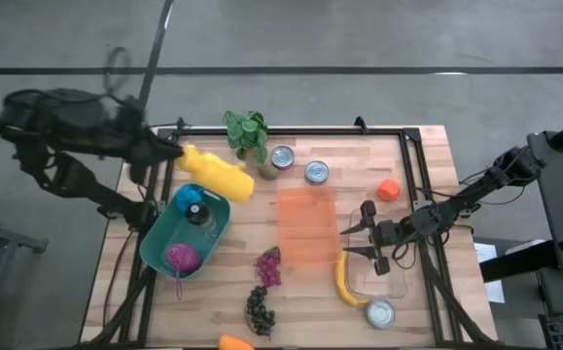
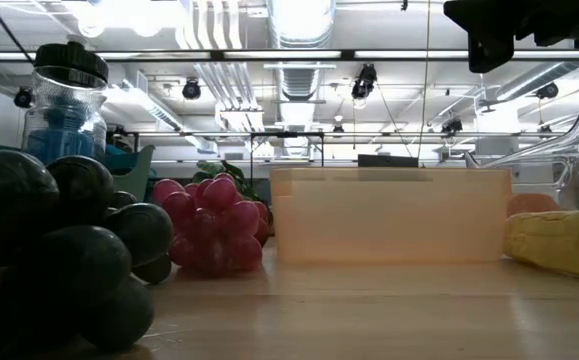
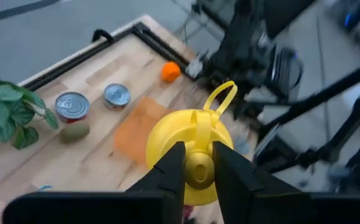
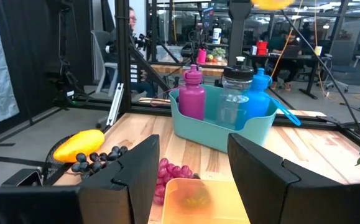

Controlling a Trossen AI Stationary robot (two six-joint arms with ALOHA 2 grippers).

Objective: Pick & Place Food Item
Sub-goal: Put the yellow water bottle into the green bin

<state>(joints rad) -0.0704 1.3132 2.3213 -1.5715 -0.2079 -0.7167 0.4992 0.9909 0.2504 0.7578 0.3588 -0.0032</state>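
A yellow bottle (image 1: 221, 175) with a loop on its cap hangs in the air over the table's far left part, above the teal bin (image 1: 164, 255). My left gripper (image 1: 180, 156) is shut on it. My right gripper (image 1: 367, 235) stands open and level at the right, pointing toward the table's left edge, with nothing between its fingers. Just ahead of it sits an orange see-through box (image 1: 307, 226). A banana (image 1: 347, 283) lies beside a clear container (image 1: 390, 284) near that gripper. Red grapes (image 1: 269, 266) and dark grapes (image 1: 259, 310) lie on the table toward the near edge. My left gripper pinches the yellow bottle between its two fingers at the end with the looped cap (image 3: 198, 163). The fingers come from the table's left side, slanting down, along the bottle's length. The bottle is lifted clear and tilted, its base pointing away from the gripper.
The teal bin holds a blue bottle (image 1: 193, 197), a clear bottle (image 1: 201, 216) and a magenta bottle (image 1: 181, 258). Two cans (image 1: 282, 157) (image 1: 317, 172), a kiwi (image 1: 267, 172) and a plant (image 1: 247, 132) stand at the far edge. An orange fruit (image 1: 388, 190), a third can (image 1: 380, 313).
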